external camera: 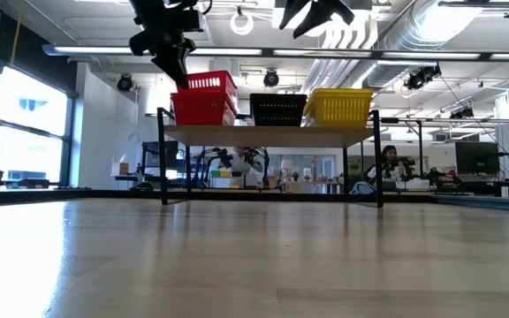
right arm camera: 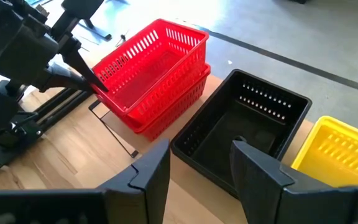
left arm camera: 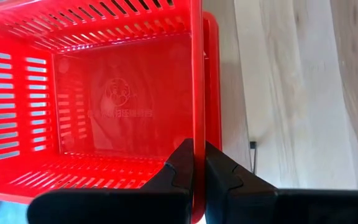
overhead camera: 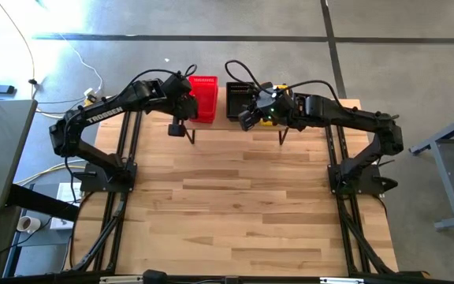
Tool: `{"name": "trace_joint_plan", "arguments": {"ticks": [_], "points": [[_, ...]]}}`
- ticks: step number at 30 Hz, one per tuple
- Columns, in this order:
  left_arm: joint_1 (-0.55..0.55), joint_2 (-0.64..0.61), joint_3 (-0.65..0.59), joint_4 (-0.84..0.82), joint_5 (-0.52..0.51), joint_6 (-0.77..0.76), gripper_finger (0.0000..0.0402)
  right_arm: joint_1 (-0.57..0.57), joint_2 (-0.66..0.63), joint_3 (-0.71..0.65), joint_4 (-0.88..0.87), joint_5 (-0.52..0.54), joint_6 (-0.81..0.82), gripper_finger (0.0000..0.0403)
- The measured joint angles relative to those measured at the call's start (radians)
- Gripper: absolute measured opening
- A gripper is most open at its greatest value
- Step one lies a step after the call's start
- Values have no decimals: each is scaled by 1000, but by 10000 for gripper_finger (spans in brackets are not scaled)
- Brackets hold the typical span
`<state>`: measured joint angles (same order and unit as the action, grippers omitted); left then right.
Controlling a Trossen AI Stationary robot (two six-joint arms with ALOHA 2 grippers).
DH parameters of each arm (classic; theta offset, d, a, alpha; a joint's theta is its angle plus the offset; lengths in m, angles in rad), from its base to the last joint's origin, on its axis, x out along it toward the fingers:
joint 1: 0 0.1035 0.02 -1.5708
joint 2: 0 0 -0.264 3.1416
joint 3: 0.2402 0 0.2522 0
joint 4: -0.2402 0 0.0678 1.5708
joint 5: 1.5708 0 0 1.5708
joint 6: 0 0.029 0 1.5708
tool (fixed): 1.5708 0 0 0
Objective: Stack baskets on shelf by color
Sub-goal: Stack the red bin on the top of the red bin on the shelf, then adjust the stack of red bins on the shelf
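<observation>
Left wrist view: left gripper [left arm camera: 197,163] clamped on top red basket [left arm camera: 92,93] rim.

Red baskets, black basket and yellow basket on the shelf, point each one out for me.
red baskets [right arm camera: 157,78], right wrist view, slotted side wall of the top basket
black basket [right arm camera: 229,134], right wrist view, inside floor
yellow basket [external camera: 337,106], low view, front mesh wall
</observation>
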<state>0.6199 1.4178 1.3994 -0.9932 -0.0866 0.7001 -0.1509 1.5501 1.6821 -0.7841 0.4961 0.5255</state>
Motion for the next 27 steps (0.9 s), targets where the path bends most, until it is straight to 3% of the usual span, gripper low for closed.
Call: {"name": "trace_joint_plan", "arguments": {"ticks": [11, 27], "points": [[-5, 0, 0, -1, 0, -68, 0, 0, 0, 0, 0, 1, -10, 151], [-6, 0, 0, -3, -3, -16, 19, 0, 0, 0, 0, -2, -2, 151]]}}
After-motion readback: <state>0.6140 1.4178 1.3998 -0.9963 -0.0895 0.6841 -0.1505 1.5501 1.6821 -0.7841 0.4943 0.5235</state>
